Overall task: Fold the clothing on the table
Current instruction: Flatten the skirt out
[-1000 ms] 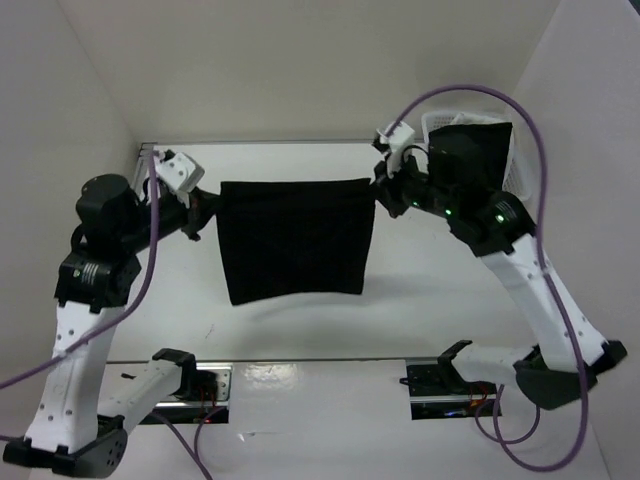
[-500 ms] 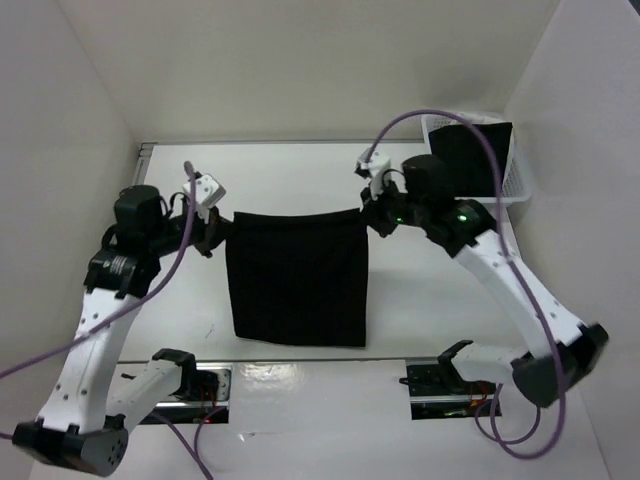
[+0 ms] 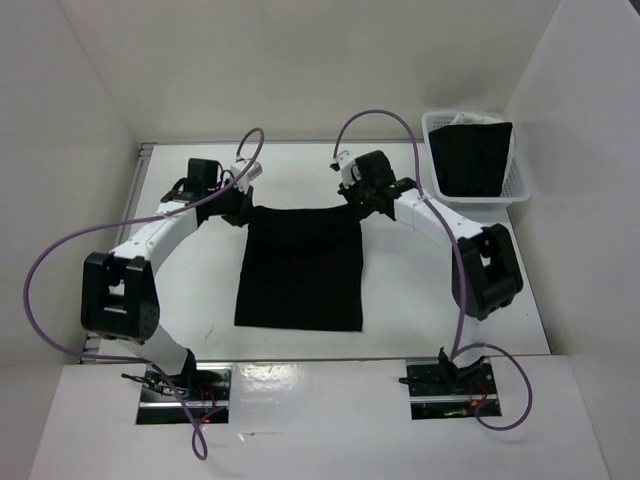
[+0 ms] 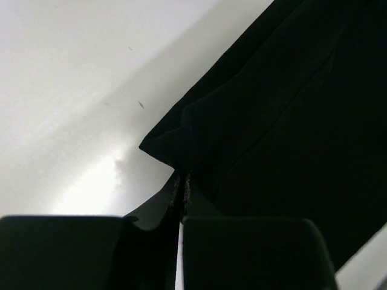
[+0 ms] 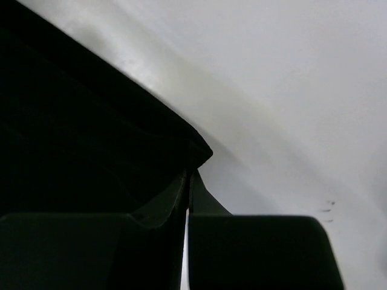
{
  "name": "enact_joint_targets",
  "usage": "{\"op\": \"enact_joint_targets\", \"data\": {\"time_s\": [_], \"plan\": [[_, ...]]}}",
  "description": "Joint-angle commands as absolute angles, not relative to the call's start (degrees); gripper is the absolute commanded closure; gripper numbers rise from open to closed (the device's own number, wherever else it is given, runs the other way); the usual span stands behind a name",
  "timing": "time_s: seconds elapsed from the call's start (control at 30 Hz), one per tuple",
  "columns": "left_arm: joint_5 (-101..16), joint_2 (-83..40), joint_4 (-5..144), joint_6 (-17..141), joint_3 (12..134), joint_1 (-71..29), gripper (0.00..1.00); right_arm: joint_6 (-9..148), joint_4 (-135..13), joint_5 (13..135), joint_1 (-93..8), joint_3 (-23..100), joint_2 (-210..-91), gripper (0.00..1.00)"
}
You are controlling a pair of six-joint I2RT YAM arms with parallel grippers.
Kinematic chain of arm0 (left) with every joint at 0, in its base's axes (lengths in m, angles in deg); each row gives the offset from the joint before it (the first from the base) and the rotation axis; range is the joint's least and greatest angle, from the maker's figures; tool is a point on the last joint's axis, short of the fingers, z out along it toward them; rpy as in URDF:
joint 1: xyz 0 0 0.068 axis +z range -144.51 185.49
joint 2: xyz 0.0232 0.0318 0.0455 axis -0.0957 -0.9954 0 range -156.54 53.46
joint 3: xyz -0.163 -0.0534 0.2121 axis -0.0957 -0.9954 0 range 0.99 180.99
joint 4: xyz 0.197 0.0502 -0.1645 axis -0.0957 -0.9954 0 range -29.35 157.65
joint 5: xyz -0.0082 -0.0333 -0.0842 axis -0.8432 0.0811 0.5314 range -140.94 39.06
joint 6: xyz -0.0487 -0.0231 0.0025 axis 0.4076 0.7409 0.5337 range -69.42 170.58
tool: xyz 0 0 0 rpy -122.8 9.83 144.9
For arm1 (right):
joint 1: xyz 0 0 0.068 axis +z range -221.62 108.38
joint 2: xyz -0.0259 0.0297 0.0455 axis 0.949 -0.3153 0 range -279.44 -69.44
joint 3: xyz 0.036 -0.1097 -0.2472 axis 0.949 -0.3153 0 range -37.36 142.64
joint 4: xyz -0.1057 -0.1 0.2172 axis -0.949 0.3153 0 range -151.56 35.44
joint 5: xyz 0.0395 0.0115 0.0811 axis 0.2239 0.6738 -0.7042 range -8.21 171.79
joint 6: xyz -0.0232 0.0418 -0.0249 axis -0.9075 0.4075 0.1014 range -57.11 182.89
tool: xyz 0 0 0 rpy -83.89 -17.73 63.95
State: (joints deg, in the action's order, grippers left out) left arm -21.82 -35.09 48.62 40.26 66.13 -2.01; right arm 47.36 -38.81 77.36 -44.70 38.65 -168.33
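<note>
The clothing (image 3: pixel 300 265), a plain black rectangle, is held spread over the white table (image 3: pixel 420 290), its far edge in the air, with its near edge toward the arm bases. My left gripper (image 3: pixel 243 208) is shut on its far left corner. My right gripper (image 3: pixel 358 205) is shut on its far right corner. In the left wrist view the left gripper (image 4: pixel 181 181) pinches a folded black corner of the clothing (image 4: pixel 290 121) well above the tabletop. In the right wrist view the right gripper (image 5: pixel 187 175) pinches the other corner of the clothing (image 5: pixel 78 139) the same way.
A white mesh basket (image 3: pixel 515 190) holding a black cloth (image 3: pixel 470 158) stands at the far right by the wall. White wall panels close in the left, back and right sides. A metal rail (image 3: pixel 250 142) runs along the far edge.
Both arms have stretched out and dropped low, and the grippers have drawn closer together. The clothing, which hung in the air between them, is now being lowered onto the table.
</note>
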Motion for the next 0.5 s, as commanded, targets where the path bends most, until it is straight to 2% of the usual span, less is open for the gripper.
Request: {"op": "enact_joint_targets", "data": {"time_s": [0.0, 0.2, 0.23, 0.27, 0.33, 0.37, 0.47], "plan": [[-23.4, -39.9, 54.5, 39.1, 72.0, -1.4, 1.0, 45.5, -45.6, 79.8, -48.1, 46.6, -172.5, 1.0], [-23.4, -53.3, 54.6, 39.0, 83.0, 0.5, 1.0, 45.0, -46.1, 80.6, -50.3, 55.7, -184.0, 1.0], [-23.4, -54.5, 54.6, 39.0, 84.2, 0.5, 1.0, 45.0, -46.1, 80.6, -51.0, 56.8, -186.4, 0.93], [-23.4, -55.9, 54.6, 39.0, 85.5, 0.5, 0.97, 45.0, -45.4, 81.2, -51.0, 57.9, -187.6, 0.83], [-25.0, -59.5, 54.0, 39.5, 89.2, 1.0, 0.81, 45.0, -44.8, 82.3, -51.5, 61.0, -190.8, 0.62], [-25.0, -60.5, 54.0, 39.5, 90.4, 1.5, 0.69, 45.0, -44.8, 82.8, -51.5, 61.9, -191.8, 0.57], [-26.6, -64.2, 54.0, 41.3, 94.7, 2.8, 0.48, 46.4, -44.8, 84.4, -52.9, 66.6, -195.5, 0.52]]}}
